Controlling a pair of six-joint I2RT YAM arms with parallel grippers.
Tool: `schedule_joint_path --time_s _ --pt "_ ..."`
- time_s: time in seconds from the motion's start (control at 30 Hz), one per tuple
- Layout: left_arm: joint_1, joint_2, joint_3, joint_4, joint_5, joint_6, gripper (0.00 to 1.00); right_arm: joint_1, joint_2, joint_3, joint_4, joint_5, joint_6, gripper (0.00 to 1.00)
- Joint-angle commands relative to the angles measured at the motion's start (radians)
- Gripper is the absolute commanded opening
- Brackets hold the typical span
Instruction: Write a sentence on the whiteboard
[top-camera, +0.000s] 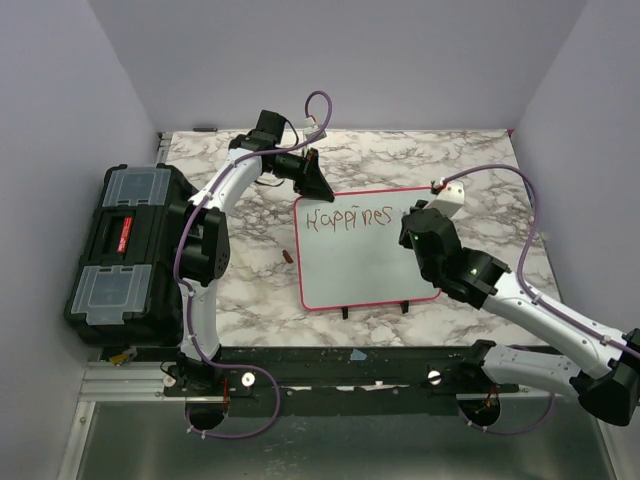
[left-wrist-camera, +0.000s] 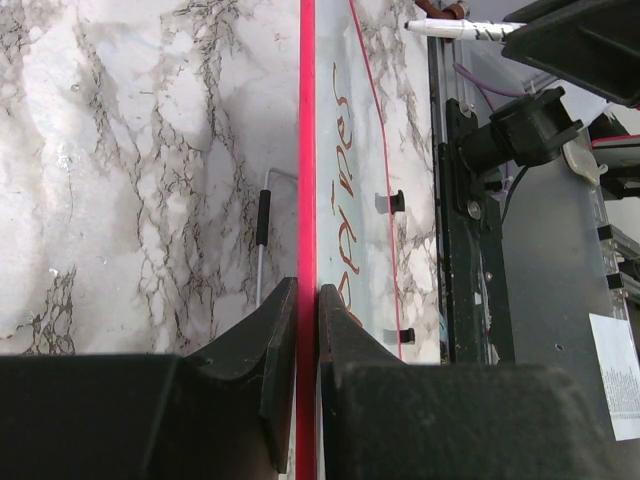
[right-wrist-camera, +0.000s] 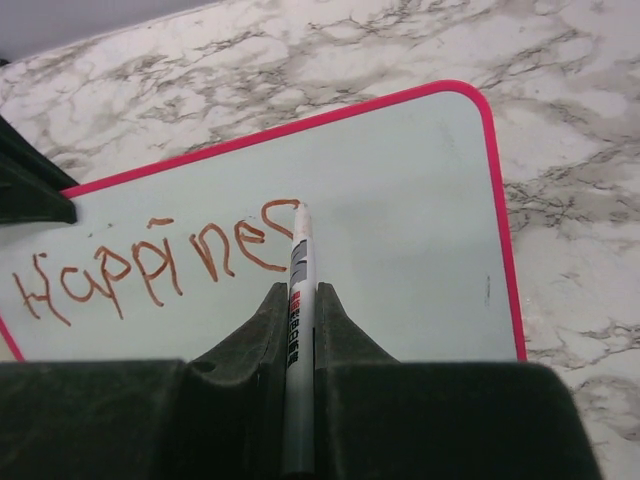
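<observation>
The whiteboard (top-camera: 365, 255), white with a thin pink-red frame, stands at a slant on the marble table. Red-brown lettering (top-camera: 347, 218) on it reads "Happines"; it also shows in the right wrist view (right-wrist-camera: 150, 265). My left gripper (left-wrist-camera: 307, 300) is shut on the board's pink frame (left-wrist-camera: 306, 150) at its far left corner (top-camera: 312, 180). My right gripper (right-wrist-camera: 298, 300) is shut on a white marker (right-wrist-camera: 299, 290), whose tip is in the air, clear of the board. In the top view the right gripper (top-camera: 420, 225) hovers over the board's right part.
A black toolbox (top-camera: 125, 250) with clear lid compartments stands at the table's left edge. A small red-brown marker cap (top-camera: 287, 256) lies on the marble left of the board. The board's two black feet (top-camera: 375, 309) point to the near edge. Purple walls enclose the table.
</observation>
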Motion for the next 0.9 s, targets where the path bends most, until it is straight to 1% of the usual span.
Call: schedule_joint_path --time_s 0.0,0.5,0.87 --pt "0.003 -0.06 0.009 0.048 0.06 0.033 0.0 -0.007 0.044 0.015 -0.054 0.107 0.022 0.01" --pt "0.003 -0.058 0.009 0.048 0.059 0.033 0.0 -0.038 0.121 0.051 -0.041 0.14 0.004 0.01" --pt "0.003 -0.057 0.009 0.047 0.06 0.034 0.0 -0.049 0.169 0.046 0.009 0.096 -0.006 0.01"
